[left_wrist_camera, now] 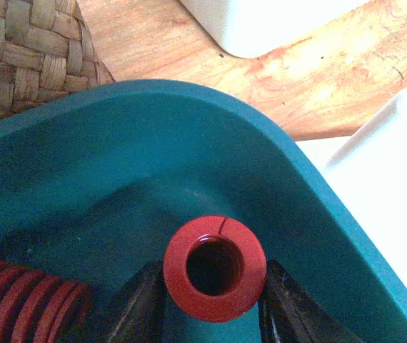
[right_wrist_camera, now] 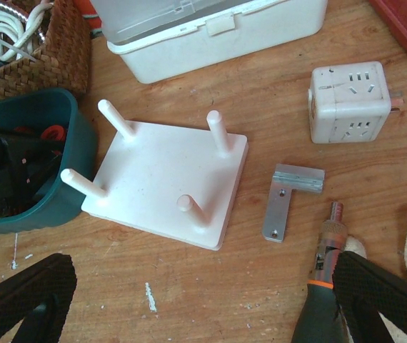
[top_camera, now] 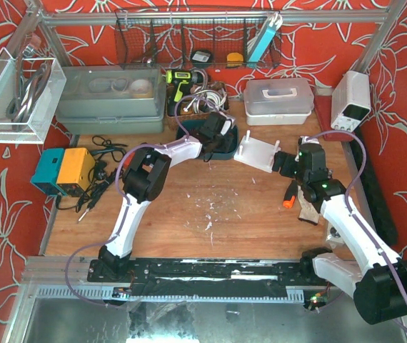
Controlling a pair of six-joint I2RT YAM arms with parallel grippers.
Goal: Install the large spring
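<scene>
In the left wrist view the large spring (left_wrist_camera: 215, 230) is red and seen end-on, standing up inside the teal bin (left_wrist_camera: 118, 157). My left gripper (left_wrist_camera: 213, 277) has a black finger pressed against each side of it, shut on it. Another red coil spring (left_wrist_camera: 25, 300) lies on the bin floor to the left. From above, my left gripper (top_camera: 214, 132) reaches down into the teal bin (top_camera: 235, 146). The white peg plate (right_wrist_camera: 161, 171) with several upright pegs lies beside the bin. My right gripper (right_wrist_camera: 203, 300) hovers open over bare wood just in front of the plate, holding nothing.
A screwdriver with an orange band (right_wrist_camera: 325, 286) lies under my right finger. A metal L-bracket (right_wrist_camera: 285, 200) and a white power cube (right_wrist_camera: 350, 100) sit right of the plate. A white lidded box (right_wrist_camera: 210, 28) and a wicker basket (right_wrist_camera: 43, 50) stand behind.
</scene>
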